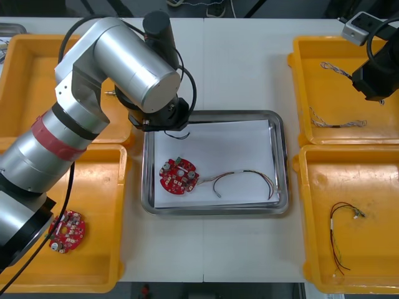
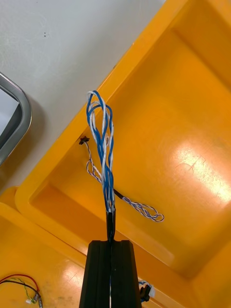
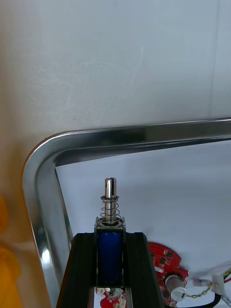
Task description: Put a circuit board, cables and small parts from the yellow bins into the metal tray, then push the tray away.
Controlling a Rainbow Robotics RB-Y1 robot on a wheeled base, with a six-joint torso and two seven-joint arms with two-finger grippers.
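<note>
My left gripper (image 3: 110, 235) is shut on a small metal part (image 3: 110, 207), a blue body with a spring and a pin. It hangs over the white inside of the metal tray (image 3: 120, 137), near the far left corner. In the tray (image 1: 279, 162) lie a round red circuit board (image 1: 179, 175) and a thin cable (image 1: 246, 179). My right gripper (image 2: 110, 243) is shut on a twisted blue and white cable (image 2: 102, 144), lifted above the far right yellow bin (image 1: 299, 93). Another twisted cable (image 2: 139, 207) lies in that bin.
The near left yellow bin (image 1: 118, 249) holds a second red circuit board (image 1: 67, 231). A red and yellow cable (image 1: 341, 224) lies in the near right bin (image 1: 308, 249). The left arm (image 1: 124, 62) reaches across the far left bin. Bare table lies beyond the tray.
</note>
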